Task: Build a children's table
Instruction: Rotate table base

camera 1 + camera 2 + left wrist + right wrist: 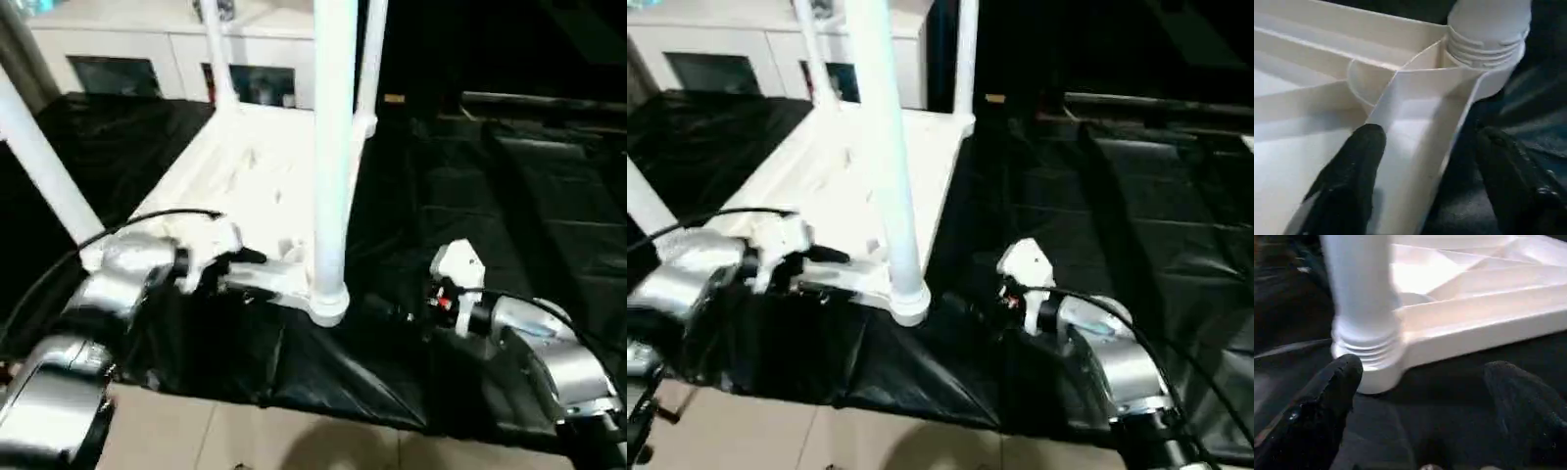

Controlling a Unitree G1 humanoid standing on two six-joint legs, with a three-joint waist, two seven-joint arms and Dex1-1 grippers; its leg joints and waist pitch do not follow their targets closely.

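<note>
The children's table lies upside down on black sheeting, its white tabletop [255, 176] showing ribs and a raised rim. A white tube leg [333, 147] stands in the near corner socket [328, 304]; another leg [39, 157] rises at the left and two more [220, 49] at the far end. My left gripper [1432, 137] is open and straddles the near rim beside that socket, one finger [1359, 161] inside the rim and the other [1508, 166] outside it. To the right of the socket, my right gripper [1425, 367] stands open on the sheeting, holding nothing.
Black sheeting [490, 196] covers the work surface around the tabletop. A white cabinet [147, 49] stands behind it. Light floor [245, 436] shows at the near edge. A black cable [147, 220] arcs over my left forearm.
</note>
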